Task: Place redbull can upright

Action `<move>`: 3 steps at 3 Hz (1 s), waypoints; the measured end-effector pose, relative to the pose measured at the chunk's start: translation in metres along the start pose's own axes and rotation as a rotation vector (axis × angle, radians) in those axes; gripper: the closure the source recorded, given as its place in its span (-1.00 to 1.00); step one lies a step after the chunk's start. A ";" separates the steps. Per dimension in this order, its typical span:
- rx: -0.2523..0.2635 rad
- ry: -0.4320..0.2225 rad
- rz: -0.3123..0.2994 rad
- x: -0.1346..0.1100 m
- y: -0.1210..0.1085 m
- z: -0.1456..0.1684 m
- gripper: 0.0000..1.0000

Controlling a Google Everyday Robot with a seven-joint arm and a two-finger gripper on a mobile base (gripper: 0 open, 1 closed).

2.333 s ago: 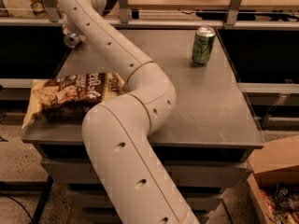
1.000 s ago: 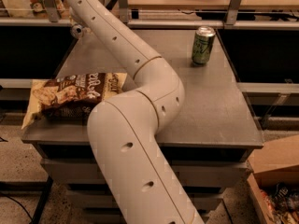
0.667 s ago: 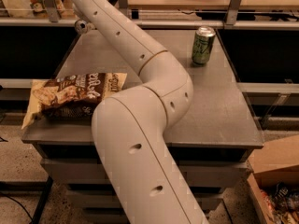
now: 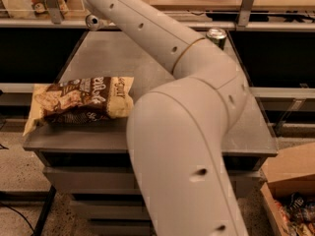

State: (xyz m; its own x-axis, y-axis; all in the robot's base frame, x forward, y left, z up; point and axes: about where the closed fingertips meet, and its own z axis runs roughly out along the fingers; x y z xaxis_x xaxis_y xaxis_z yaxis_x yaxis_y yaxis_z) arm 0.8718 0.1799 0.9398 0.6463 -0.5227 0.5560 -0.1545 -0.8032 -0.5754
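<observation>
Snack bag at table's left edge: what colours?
Dark brown and cream, pale lettering, on the bag; camera view. The hand peeks out beside the arm, upper left.

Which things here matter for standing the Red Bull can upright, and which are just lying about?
Job: redbull can, silver end showing by the arm; claw, peeking out beside arm, top left; table.
Lying about: green can; snack bag; cardboard box.

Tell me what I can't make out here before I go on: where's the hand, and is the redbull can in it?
- Hand: peeking out beside the arm, upper left.
- Redbull can: not identifiable; a small round silvery thing beside the arm is too small to tell.
- Green can: the arm hides all but its top.
</observation>
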 end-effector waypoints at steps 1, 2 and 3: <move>0.013 0.044 0.062 0.001 0.004 -0.046 0.08; -0.001 0.080 0.109 -0.013 0.015 -0.088 0.00; -0.048 0.053 0.102 -0.041 0.035 -0.078 0.34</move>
State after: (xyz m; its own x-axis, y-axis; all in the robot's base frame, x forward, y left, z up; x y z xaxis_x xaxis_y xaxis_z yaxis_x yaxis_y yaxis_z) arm 0.7818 0.1511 0.9436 0.5848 -0.6159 0.5279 -0.2542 -0.7571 -0.6018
